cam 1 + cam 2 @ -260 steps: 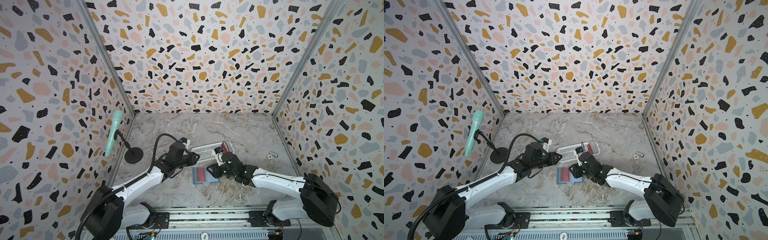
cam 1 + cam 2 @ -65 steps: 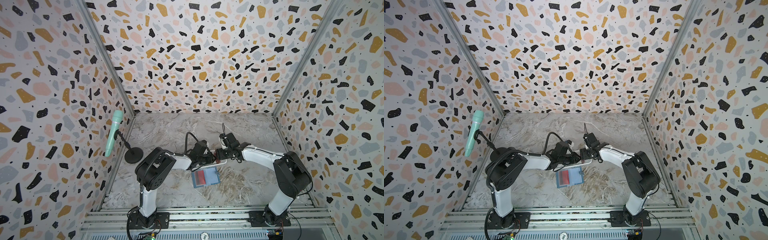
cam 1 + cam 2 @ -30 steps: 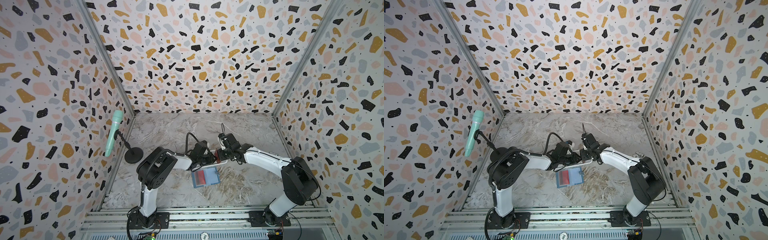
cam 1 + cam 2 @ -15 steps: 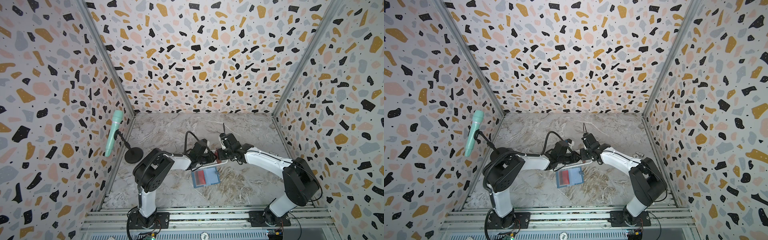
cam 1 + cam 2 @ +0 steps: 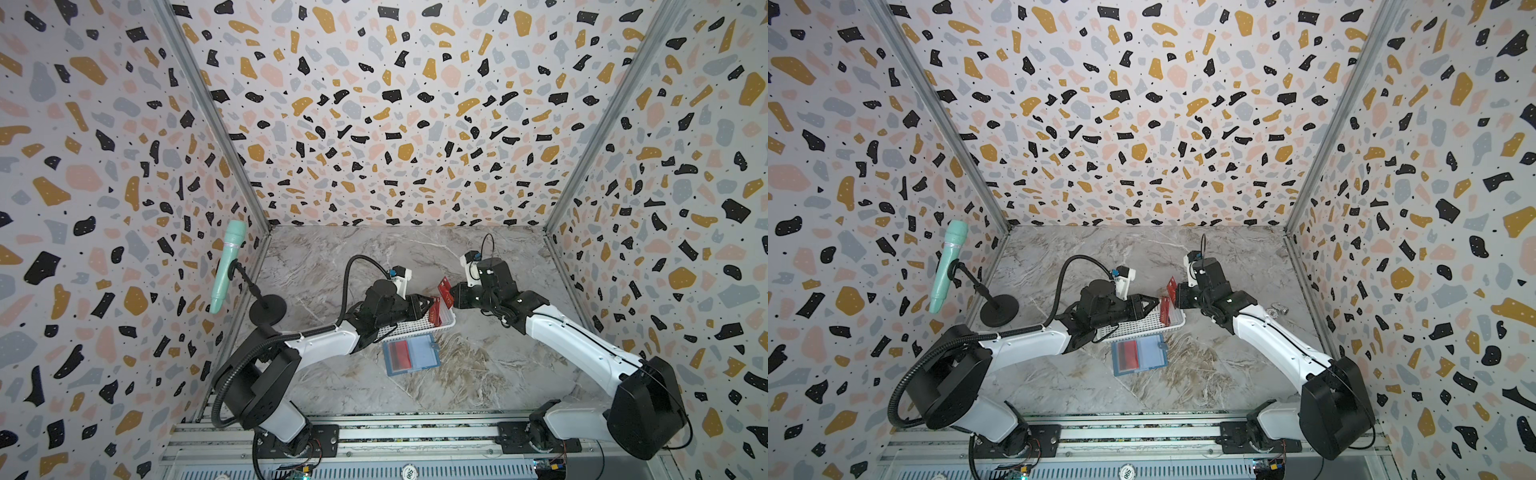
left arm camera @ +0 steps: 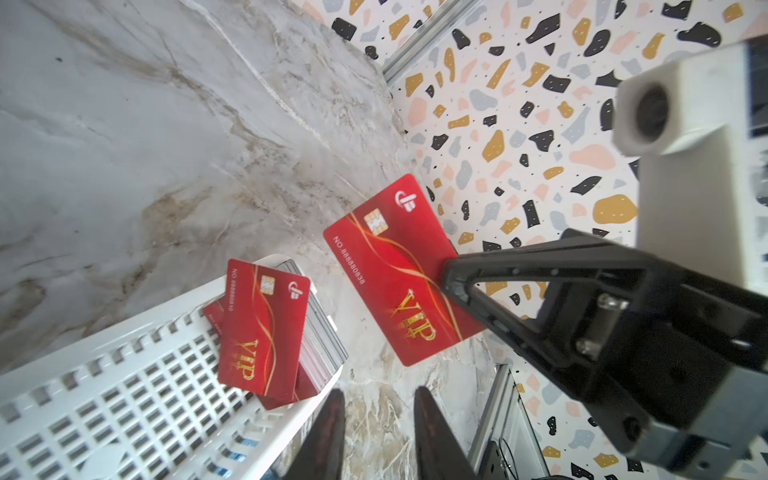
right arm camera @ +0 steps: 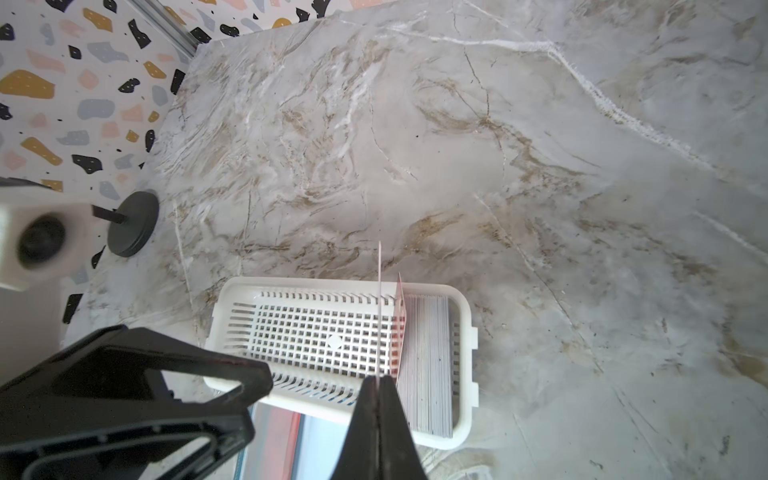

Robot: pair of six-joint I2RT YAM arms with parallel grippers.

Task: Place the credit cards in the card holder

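Left wrist view: right end effector [image 6: 452,277] is clamped on a long edge of one red VIP card, the held card [image 6: 395,270]. Its face is toward this camera, with chip and gold lettering readable. Held card is up in the air, clear of the white perforated basket [image 6: 104,395], with the tabletop [image 6: 145,124] behind it. Other credit cards [image 6: 266,328] stand on edge as a stack at one end of the basket. The front one leans off the pack and a second red one sits skewed behind it. Left end effector [image 6: 379,419] shows two dark fingers with a narrow gap and nothing between them, just past the basket's end rim.

Right wrist view: right end effector [image 7: 379,388] is pinched tight. Held card [image 7: 379,307] is edge-on, a thin line over the basket [image 7: 232,291]. One card leans beside the grey edge-on stack.

Top views: left end effector [image 5: 426,304] reaches across the basket [image 5: 1177,323], tips just beside the credit cards [image 5: 435,312]; contact cannot be told. Right end effector [image 5: 1177,296] has the held card [image 5: 1170,286] above that end of the basket. Card holder [image 5: 424,353] lies open and flat on the tabletop just in front of the basket, on the robot's side. It has one red card [image 5: 397,356] in its left half. Its right half is plain blue, with the snap tab at the outer edge. Mint microphone [image 5: 226,266] on a black stand is by the left wall, well apart.
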